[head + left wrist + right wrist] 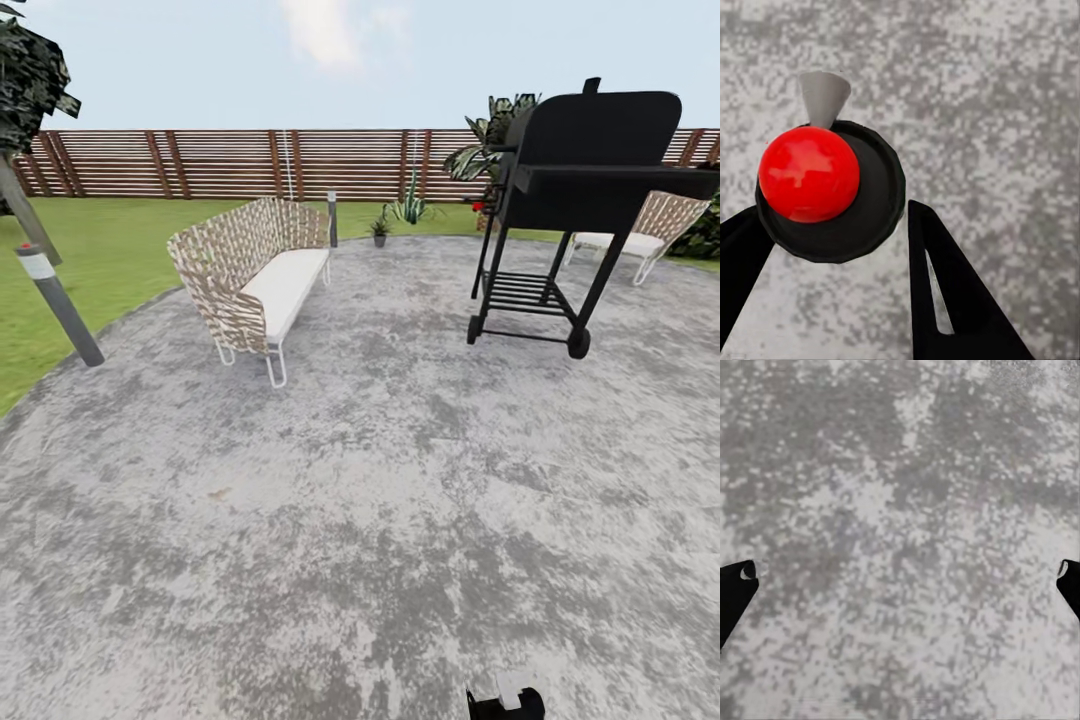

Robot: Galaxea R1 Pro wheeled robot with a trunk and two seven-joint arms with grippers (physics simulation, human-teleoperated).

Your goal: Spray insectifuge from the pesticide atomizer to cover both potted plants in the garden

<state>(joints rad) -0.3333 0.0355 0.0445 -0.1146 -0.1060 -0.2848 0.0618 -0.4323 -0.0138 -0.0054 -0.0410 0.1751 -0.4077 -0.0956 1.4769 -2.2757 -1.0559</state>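
- Left gripper [832, 289] had its two black fingers closed in on the pesticide atomizer [832, 191], a dark round body with a red ball top and a grey cone nozzle, seen from above in the left wrist view; the fingers stood against the body's sides, so it looked held.
- Right gripper [900, 577] was spread wide, only its two dark fingertips showing at the edges of the right wrist view, with nothing between them but grey patio [400, 480].
- Picking up the atomizer therefore seemed done, and the spraying was all still to do, as I judge it.
- One small potted plant [379, 230] stood at the far rim of the patio, near the end of the woven bench [255, 280] and in front of the fence [230, 162].
- Just beside it rose a spikier plant [408, 207]; whether that was the second potted plant I could not tell at that range.
- A black grill [570, 190] stood to the right of the way across, with a woven chair [645, 225] behind it.
- Both plants were well apart from the robot, so an approach over open paving came first, then spraying each in turn.
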